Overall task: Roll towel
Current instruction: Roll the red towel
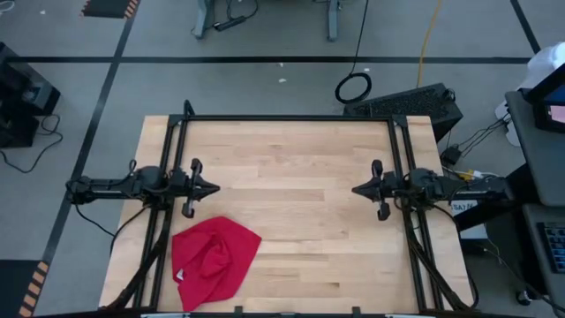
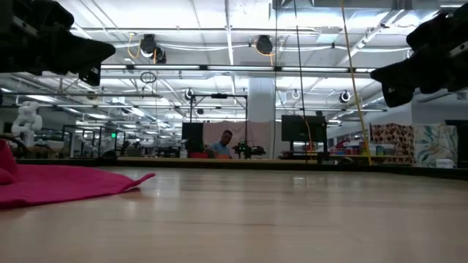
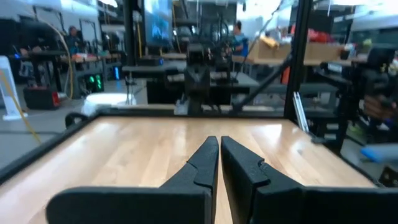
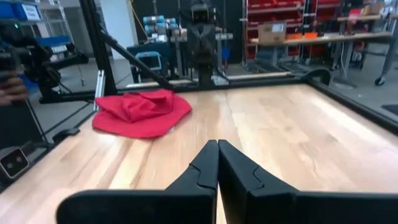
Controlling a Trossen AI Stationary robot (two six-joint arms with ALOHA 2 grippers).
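The red towel (image 1: 214, 261) lies crumpled in a loose heap on the wooden table near its front left corner, with a small white tag (image 1: 180, 276) at its left edge. It also shows in the low view (image 2: 58, 183) and the right wrist view (image 4: 142, 111). My left gripper (image 1: 214, 187) hangs shut above the table's left side, behind the towel, pointing level toward the right. My right gripper (image 1: 356, 189) hangs shut above the right side, pointing level toward the left. Both are clear of the towel, with nothing between their fingers (image 3: 219, 140) (image 4: 217, 143).
A black metal frame (image 1: 291, 117) runs along the table's far edge and down both sides beside the arms. Bare wood (image 1: 318, 238) spreads between the grippers and to the towel's right. People sit at desks in the room far behind the table (image 2: 223, 145).
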